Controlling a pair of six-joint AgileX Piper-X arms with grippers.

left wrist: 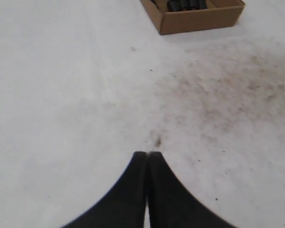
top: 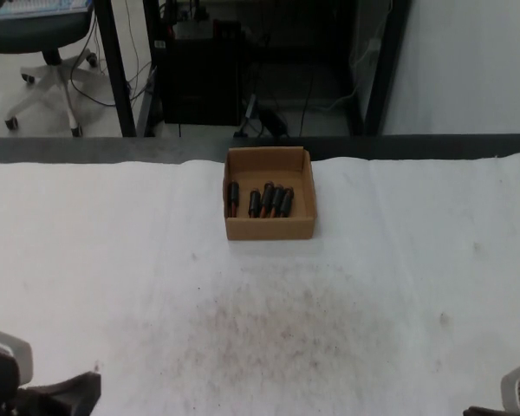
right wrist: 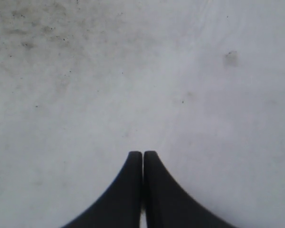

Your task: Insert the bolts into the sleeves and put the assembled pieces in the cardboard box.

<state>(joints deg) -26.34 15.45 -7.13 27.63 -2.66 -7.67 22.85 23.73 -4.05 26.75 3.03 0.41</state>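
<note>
High view shows assembled pieces (top: 268, 201) inside cardboard box (top: 270, 229).

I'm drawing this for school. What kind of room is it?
Probably a workshop or lab: a bench under a white cloth, a cardboard box of dark parts, and an office chair on the floor behind.

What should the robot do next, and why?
Probably just park both arms, since the job looks done. Every piece I can see already lies in the box. The left tool and the right tool are both shut with nothing in them, low over the cloth and well short of the box.
</note>
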